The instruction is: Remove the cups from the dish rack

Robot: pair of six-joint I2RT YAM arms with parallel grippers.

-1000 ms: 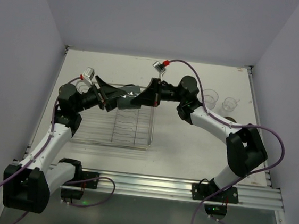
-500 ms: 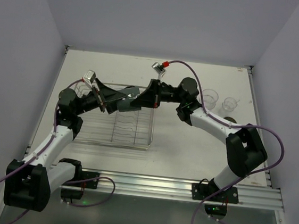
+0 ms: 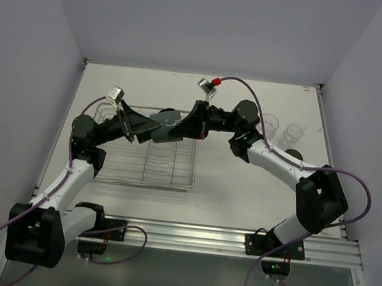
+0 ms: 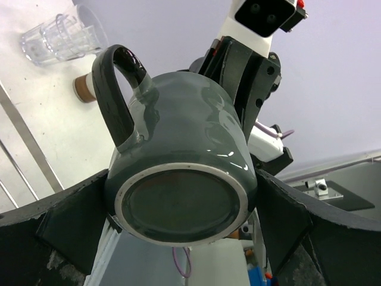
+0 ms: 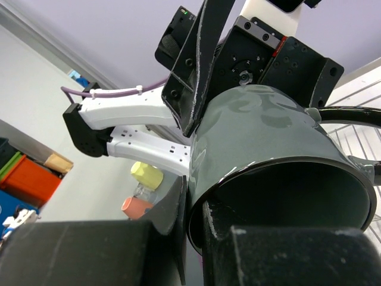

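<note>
The dark grey-green mug (image 3: 165, 128) hangs on its side above the dish rack (image 3: 167, 176), held by my right gripper. My left gripper (image 3: 150, 129) is open around its base end; in the left wrist view its fingers (image 4: 71, 223) are on both sides of the mug (image 4: 184, 137) near the foot. My right gripper (image 3: 184, 125) pinches the mug's rim (image 5: 262, 137), one finger inside and one outside. Two clear tumblers (image 3: 269, 126) and a cream cup with a brown band (image 3: 293, 154) stand on the table at the right. Another clear tumbler (image 3: 104, 111) is at the rack's far left corner.
The rack's plate-slot wires (image 3: 160, 159) lie below the mug. The white table (image 3: 241, 189) is walled on the left, back and right. A metal rail (image 3: 188, 235) runs along the near edge by the arm bases.
Both arms have shifted slightly, keeping the mug in about the same place. The right arm's elbow has swung right. Only the right gripper stays on the mug.
</note>
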